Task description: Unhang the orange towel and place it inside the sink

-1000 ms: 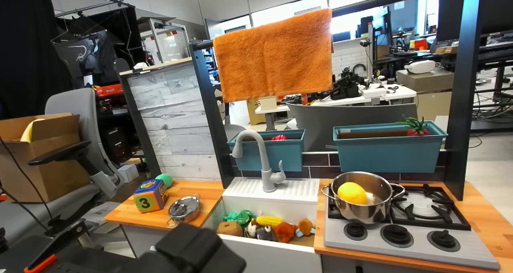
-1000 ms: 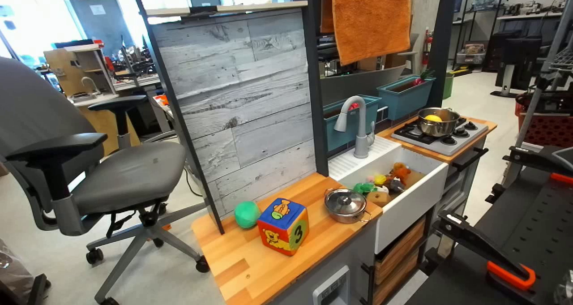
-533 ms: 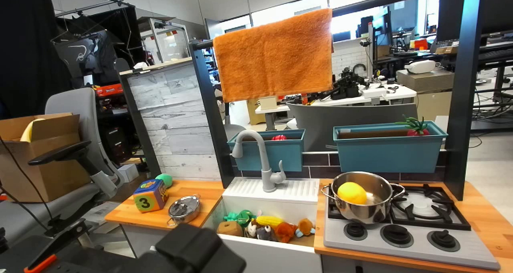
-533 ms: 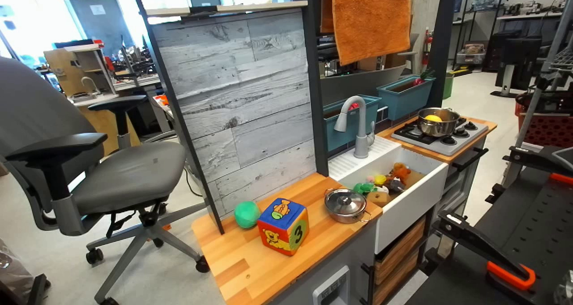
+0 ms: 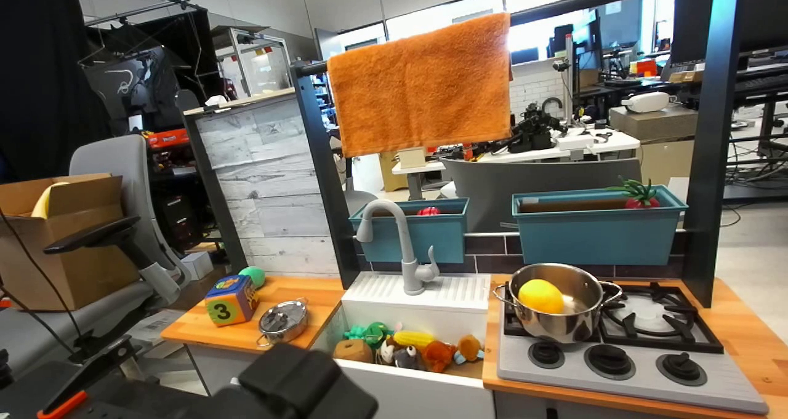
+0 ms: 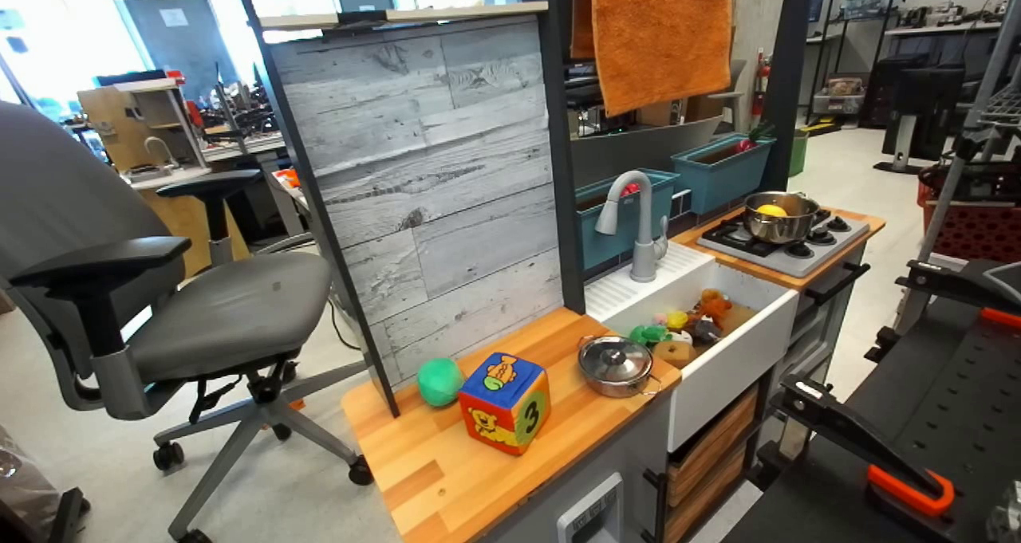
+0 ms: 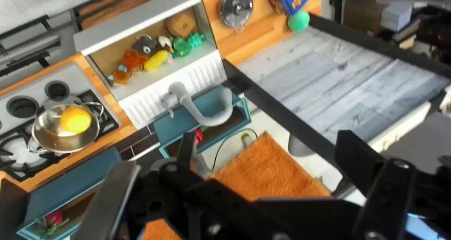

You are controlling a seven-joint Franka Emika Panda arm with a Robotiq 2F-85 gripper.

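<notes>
In an exterior view the rectangular orange terry towel [image 5: 425, 87] is draped over a long black rail [image 5: 585, 2] up top, hanging well above the curvy light-grey faucet [image 5: 408, 250] and the boxy white sink [image 5: 431, 394]. The sink's got a bunch of small toys in it, including a yellow corn-shaped toy [image 5: 414, 339]. Off to the side, a shiny two-handled steel pot [image 5: 554, 328] sits on the grey toy stove [image 5: 512, 365] with a round yellow lemon-looking thing [image 5: 540, 296] inside. There's also a blurry black shape [image 5: 301, 376] poking up from the bottom edge, can't tell what it is. In an exterior view the towel's top is cropped off, but you can see its back flap behind the front one, and down on the wooden counter [image 6: 423, 463] there's a multicoloured number cube [image 6: 506, 403] right beside a green ball [image 6: 439, 382], plus a small lidded steel pan [image 6: 614, 363] near the sink. Wrist view: the black two-finger gripper [image 7: 269, 149] comes in from the bottom, fingers spread really wide, nothing clamped between them. The towel shows in that gap, one corner pointing up, but tbh I can't tell if either finger touches the cloth.
</notes>
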